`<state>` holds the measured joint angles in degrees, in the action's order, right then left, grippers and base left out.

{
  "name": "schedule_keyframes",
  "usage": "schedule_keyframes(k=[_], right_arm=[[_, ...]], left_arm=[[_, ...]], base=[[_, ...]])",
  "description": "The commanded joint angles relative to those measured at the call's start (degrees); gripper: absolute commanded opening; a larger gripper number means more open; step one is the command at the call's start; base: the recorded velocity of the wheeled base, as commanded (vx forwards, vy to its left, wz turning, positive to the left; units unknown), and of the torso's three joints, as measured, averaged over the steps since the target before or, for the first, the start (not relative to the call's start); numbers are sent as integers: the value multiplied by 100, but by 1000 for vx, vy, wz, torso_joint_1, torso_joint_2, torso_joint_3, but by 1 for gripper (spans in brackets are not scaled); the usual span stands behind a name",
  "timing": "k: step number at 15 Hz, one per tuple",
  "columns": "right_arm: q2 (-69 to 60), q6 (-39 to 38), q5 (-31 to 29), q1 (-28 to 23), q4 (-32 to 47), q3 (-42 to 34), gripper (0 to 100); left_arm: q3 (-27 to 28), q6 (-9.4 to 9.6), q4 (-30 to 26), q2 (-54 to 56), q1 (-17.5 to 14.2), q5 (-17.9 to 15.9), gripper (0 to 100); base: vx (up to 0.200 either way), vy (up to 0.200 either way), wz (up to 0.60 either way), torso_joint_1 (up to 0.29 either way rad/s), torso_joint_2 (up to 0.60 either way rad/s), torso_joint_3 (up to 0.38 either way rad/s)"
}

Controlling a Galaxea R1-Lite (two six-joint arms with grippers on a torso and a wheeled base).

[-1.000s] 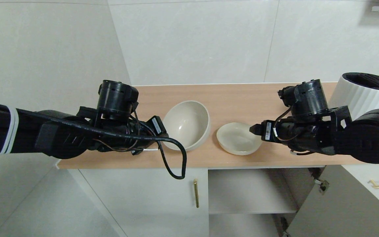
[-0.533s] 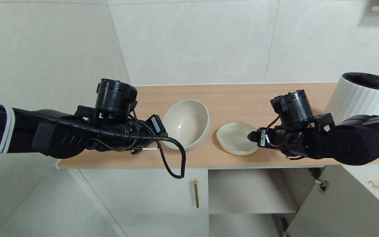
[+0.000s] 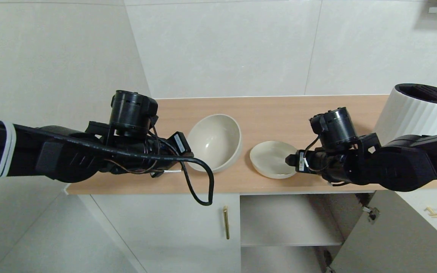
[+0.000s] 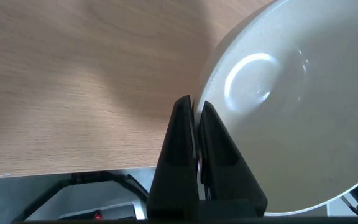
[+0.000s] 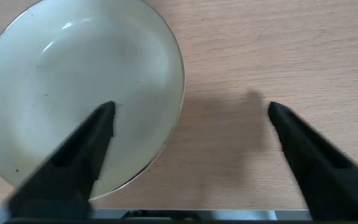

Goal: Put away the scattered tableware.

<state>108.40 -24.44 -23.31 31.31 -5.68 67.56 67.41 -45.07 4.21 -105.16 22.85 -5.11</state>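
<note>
white canister (image 3: 412, 110) far right, cupboard (image 3: 286, 222) open below

Looks like a home kitchen: tiled walls (image 3: 222, 45) at 12 o'clock, wooden countertop (image 3: 279, 110) bearing a large bowl (image 3: 218, 140), white cabinets (image 3: 157, 227) with brass handle (image 3: 225, 222) at 6 o'clock.

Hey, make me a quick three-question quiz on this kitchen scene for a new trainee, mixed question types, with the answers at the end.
1. True or false: the left gripper is shut on the large bowl's rim.
2. How does the right gripper stand at the small bowl? A) shut on its rim; B) open, astride its rim; C) shut, inside it.
3. Short answer: what stands open below the counter?
Key: 1 true; 2 B; 3 the cabinet.
</note>
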Motion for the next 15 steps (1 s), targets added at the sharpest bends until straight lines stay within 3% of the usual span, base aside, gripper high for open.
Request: schedule_keyframes(k=[1, 12, 15], right_arm=[[15, -8, 2, -2, -3, 3, 0], [-460, 1, 63, -2, 93, -191, 0], [-1181, 10, 731, -2, 709, -322, 0]], left_arm=[[0, -2, 1, 13, 1, 1, 0], [-44, 7, -51, 197, 1, -8, 0], [-237, 60, -60, 575, 1, -43, 0]], base=[[0, 0, 0, 0, 0, 0], [0, 0, 0, 0, 0, 0], [0, 0, 0, 0, 0, 0]])
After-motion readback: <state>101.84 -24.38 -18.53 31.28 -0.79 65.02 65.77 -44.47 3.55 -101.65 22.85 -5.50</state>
